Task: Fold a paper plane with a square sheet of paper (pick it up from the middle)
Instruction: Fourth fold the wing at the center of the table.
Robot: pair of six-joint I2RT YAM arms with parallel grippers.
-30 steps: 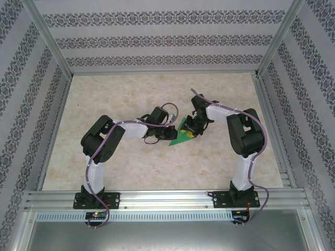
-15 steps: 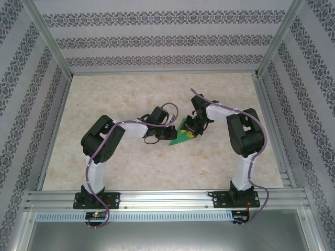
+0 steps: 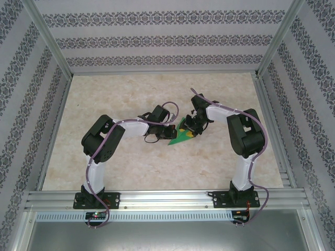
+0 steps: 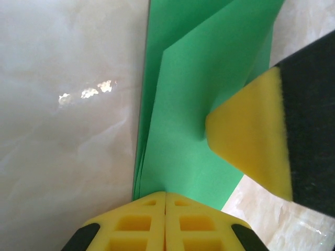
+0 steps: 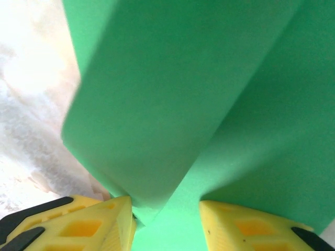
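Since the second before, the left gripper had hardly moved, and the green wedge seen from above looked narrower at its far end. Its yellow fingers were pressed together, pinching the near edge of the folded green paper. The right gripper stood with jaws parted, straddling a raised fold without squeezing it, as far as could be judged; one of its pads rested on the top layer. That suggested a crease being set, with the plane far from finished. The paper lay between the arms on a pale marble-patterned table, enclosed by patterned walls and an aluminium frame.
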